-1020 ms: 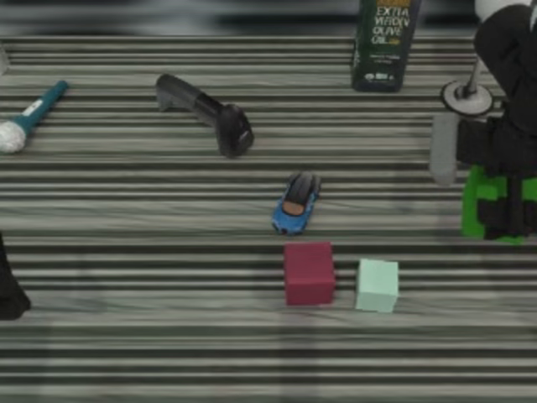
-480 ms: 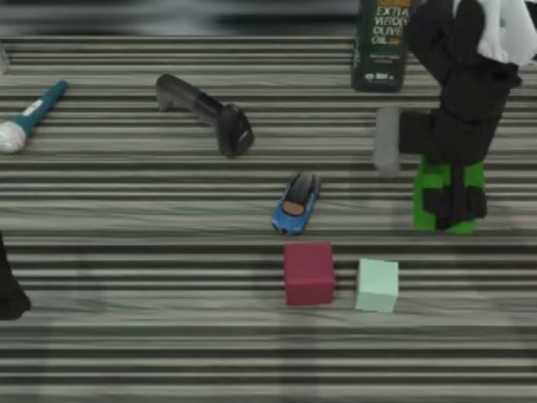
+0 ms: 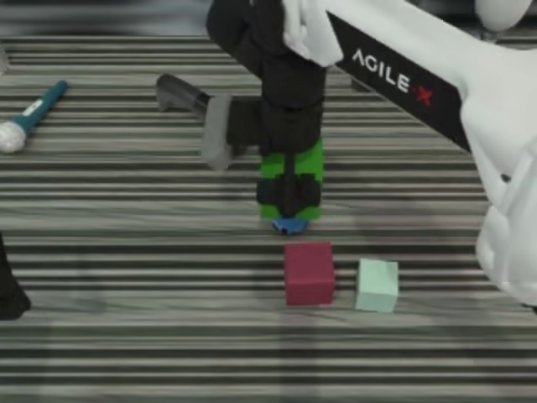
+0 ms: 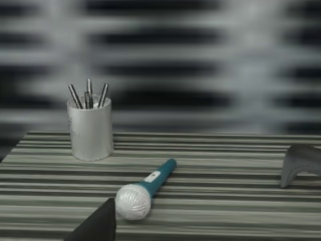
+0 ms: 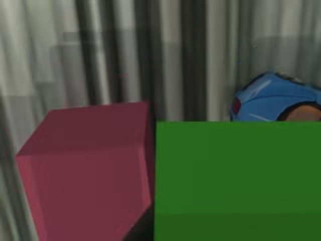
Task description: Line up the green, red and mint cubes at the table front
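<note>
My right gripper [image 3: 289,198] is shut on the large green cube [image 3: 291,168] and holds it above the table's middle, just behind the red cube [image 3: 309,272]. The smaller mint cube [image 3: 377,285] stands right of the red one, a small gap between them. The striped table front [image 3: 252,361] lies bare before them. The right wrist view has the green cube [image 5: 235,175] filling the near side, with the red cube [image 5: 85,165] beside it on the left. My left arm [image 3: 10,294] is parked at the table's left edge.
The blue toy car [image 3: 290,225] lies mostly hidden under the held cube; it also shows in the right wrist view, blue car [image 5: 271,98]. A black scanner [image 3: 180,94] and a teal microphone [image 3: 29,117] lie at the back left. A pen cup [image 4: 90,128] stands beyond the microphone.
My right arm has swung from the right edge to the middle of the table, carrying the green cube leftward until it covers the blue car. The red and mint cubes have not moved.
</note>
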